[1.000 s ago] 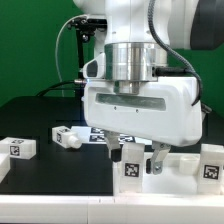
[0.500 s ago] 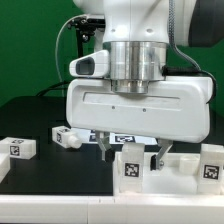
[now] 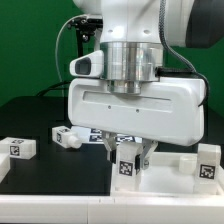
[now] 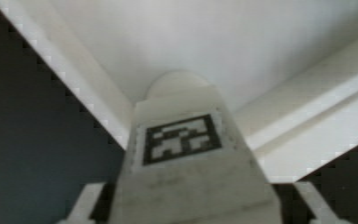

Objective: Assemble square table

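Observation:
One white table leg (image 3: 127,166) with a black-and-white tag stands upright at the corner of the white tabletop (image 3: 176,168) nearest the exterior view's left. My gripper (image 3: 130,158) comes down over it, a finger hugging each side, shut on it. In the wrist view the leg (image 4: 190,150) fills the space between the two fingers (image 4: 91,206), with the tabletop's raised rim (image 4: 87,70) behind it. Another tagged leg (image 3: 208,163) stands at the tabletop's right side.
Two loose tagged legs lie on the black table at the exterior view's left, one (image 3: 18,147) near the edge and one (image 3: 67,137) further in. The marker board (image 3: 118,137) lies flat behind the gripper. A green wall is at the back.
The fingers have drawn in from wide apart onto the leg's sides. The leg has shifted slightly toward the exterior view's left.

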`<state>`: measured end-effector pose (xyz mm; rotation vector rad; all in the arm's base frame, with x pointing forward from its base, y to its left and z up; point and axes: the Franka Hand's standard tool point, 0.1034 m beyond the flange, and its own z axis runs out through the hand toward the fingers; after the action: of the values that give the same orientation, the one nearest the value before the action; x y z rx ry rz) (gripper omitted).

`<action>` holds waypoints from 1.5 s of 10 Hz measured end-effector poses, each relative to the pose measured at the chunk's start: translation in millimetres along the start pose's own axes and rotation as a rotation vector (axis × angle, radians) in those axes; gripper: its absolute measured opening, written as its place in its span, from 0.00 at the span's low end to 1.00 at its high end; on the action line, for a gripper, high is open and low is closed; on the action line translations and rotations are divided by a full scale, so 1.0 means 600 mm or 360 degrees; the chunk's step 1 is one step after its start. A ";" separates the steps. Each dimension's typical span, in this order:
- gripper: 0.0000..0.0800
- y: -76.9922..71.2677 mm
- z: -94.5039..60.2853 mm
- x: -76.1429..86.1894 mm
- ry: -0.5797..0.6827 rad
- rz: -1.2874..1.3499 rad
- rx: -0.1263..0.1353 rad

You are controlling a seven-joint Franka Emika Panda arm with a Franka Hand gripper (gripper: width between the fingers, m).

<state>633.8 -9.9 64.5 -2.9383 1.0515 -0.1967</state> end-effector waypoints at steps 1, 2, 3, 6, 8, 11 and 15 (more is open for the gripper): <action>0.39 0.002 0.000 0.000 -0.0005 0.0125 -0.0013; 0.39 0.005 0.000 0.001 -0.0018 0.0150 -0.0024; 0.39 0.005 0.000 0.001 -0.0018 0.0163 -0.0026; 0.50 0.007 0.000 0.002 -0.0012 0.0147 -0.0037; 0.67 0.003 -0.018 0.012 -0.0009 0.0099 -0.0011; 0.80 0.001 -0.056 0.028 0.0003 0.0083 0.0034; 0.81 0.003 -0.050 0.026 -0.0002 0.0082 0.0026</action>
<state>641.2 -20.4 95.8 -2.8931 1.1184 -0.2019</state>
